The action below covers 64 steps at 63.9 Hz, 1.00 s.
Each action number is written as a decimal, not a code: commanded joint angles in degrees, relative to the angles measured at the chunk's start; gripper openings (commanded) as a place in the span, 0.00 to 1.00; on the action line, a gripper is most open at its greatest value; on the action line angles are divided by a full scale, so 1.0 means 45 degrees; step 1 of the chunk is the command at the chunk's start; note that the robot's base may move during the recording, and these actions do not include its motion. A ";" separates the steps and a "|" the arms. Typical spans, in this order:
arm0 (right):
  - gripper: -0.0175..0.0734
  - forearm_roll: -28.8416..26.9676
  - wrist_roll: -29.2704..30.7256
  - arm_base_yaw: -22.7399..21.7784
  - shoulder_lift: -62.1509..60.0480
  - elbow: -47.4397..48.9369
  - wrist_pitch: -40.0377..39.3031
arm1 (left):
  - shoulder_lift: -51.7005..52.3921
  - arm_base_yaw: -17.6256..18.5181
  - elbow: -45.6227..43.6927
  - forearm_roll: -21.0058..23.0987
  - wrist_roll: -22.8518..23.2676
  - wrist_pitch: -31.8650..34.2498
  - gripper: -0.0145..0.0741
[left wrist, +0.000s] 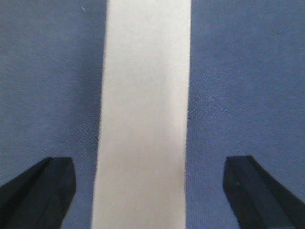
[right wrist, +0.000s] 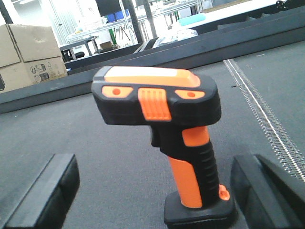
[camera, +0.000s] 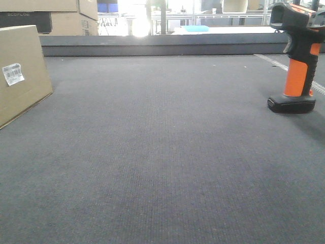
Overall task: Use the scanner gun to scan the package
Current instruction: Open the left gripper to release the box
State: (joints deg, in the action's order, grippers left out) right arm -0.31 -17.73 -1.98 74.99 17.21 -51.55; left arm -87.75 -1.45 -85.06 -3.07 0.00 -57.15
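The package [camera: 23,76], a plain brown box with a small white barcode label [camera: 13,74], stands at the left edge of the dark mat. From above, the package [left wrist: 143,114] shows as a pale narrow band running between the fingers of my left gripper [left wrist: 150,191], which is open and straddles it without touching. The scanner gun [camera: 297,56] stands upright on its black foot at the right. In the right wrist view the scanner gun [right wrist: 186,143] is between the fingers of my open right gripper [right wrist: 155,191], its handle nearer the right finger [right wrist: 271,191] and apart from it.
Larger printed cartons [camera: 66,18] are stacked at the back left behind a raised dark ledge [camera: 162,46]. A pale ribbed strip [right wrist: 262,109] crosses the mat on the right, beyond the scanner. A blue item [camera: 197,28] lies on a far bench.
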 commanded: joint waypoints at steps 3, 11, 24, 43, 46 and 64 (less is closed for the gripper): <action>0.81 0.0232 0.0036 -0.0049 -0.0540 -0.0025 0.0161 | 0.1340 -0.0024 -0.0020 -0.0176 0.0150 0.0094 0.67; 0.81 0.1136 0.0036 -0.0049 -0.1189 -0.0025 0.0752 | 0.2461 -0.0024 0.0054 -0.0176 0.0150 0.0119 0.52; 0.81 0.1279 0.0036 -0.0049 -0.3220 -0.0025 0.3998 | 0.3994 -0.0024 0.1578 -0.0176 0.0150 0.1030 0.08; 0.70 0.1279 0.0036 -0.0049 -0.7323 -0.0025 0.9262 | 0.6829 -0.0024 0.6731 0.0164 0.0811 0.5120 0.04; 0.61 0.1279 0.0036 -0.0049 -0.7872 -0.0025 1.0245 | 0.7427 -0.0024 0.7717 0.0416 0.0811 0.5945 0.04; 0.01 0.1279 0.0036 -0.0049 -1.0812 0.0001 1.4094 | 1.1819 -0.0024 1.2065 0.1624 0.0811 0.9558 0.04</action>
State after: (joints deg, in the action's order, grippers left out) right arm 5.01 -17.73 -1.98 29.74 17.08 8.81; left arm -39.48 -1.54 -33.68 2.96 3.22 -17.70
